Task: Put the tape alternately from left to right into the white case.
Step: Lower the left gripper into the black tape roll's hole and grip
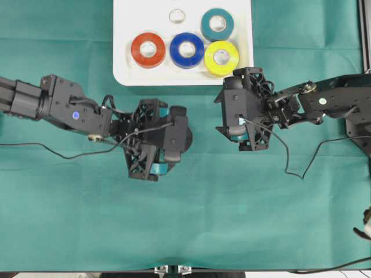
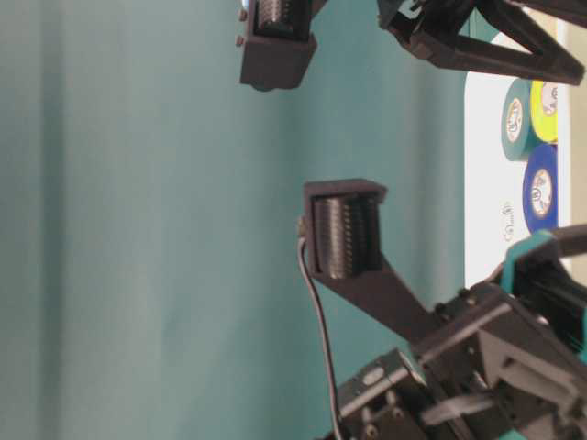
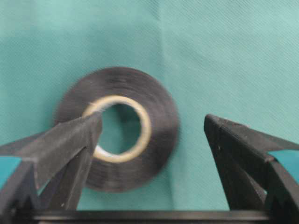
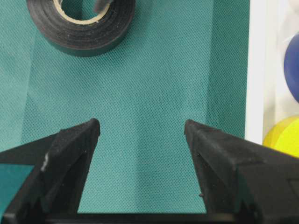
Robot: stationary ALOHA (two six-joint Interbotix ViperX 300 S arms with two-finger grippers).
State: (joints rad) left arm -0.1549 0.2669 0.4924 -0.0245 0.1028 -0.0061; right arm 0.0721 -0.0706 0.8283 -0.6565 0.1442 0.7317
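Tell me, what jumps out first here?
Bright tape rolls sit in the white case at the table's far edge: red-orange, blue, yellow, teal. On the green cloth, the left claw hangs open around a black roll.

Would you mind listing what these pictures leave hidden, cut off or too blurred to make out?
- Overhead: the left gripper covers the black roll.
- Left wrist view: that roll is blurred, so finger contact is unclear.
- Overhead: the white roll barely shows against the white case.
- Right wrist view: the blue roll is cut by the edge.
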